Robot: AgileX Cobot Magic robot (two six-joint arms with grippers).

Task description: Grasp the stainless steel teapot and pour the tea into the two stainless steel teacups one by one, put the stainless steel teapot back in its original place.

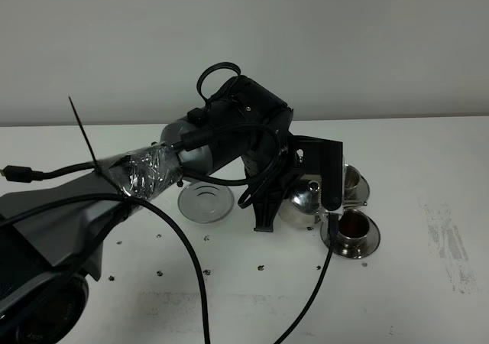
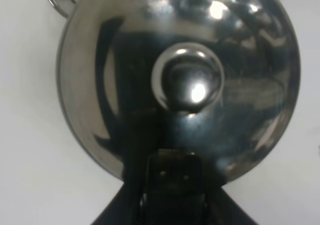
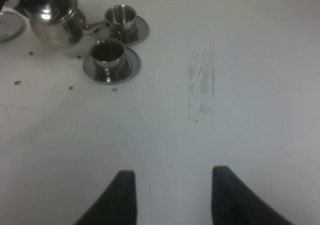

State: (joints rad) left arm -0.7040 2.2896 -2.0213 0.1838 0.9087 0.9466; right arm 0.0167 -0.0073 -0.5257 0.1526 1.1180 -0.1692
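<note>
Closest in, the left arm (image 1: 145,172), wrapped in tape and trailing a black cable (image 1: 191,260), reaches across the white table (image 1: 428,298) toward the middle. High over that table, well clear of the tea set, hangs the right gripper (image 3: 172,185). Its two dark fingers (image 3: 125,195) stand apart and there's nothing between them.

Moving in, there's a scuffed grey patch (image 1: 447,245) on the right side and a scatter of dark specks (image 1: 261,267) along the front. Next comes the empty saucer (image 1: 205,201), flat, round and shiny, lying just left of the action with nothing on it.

Beside it is the near cup (image 1: 353,225) on its own saucer (image 1: 372,245), and it's got reddish-brown tea (image 1: 354,222) in it. Right behind and to its left sits the teapot (image 1: 299,202), roughly upright, off the empty saucer and crowded against both cups. Whether its base touches the table, I can't tell.

The left gripper (image 2: 172,177) is clamped tight at the pot's edge, at the handle, off to one side of the round lid knob (image 2: 187,77). The thin spout (image 3: 92,29) points at the far cup (image 1: 351,177), which stands on its saucer (image 1: 364,191) at the back. What's inside it I can't make out.
</note>
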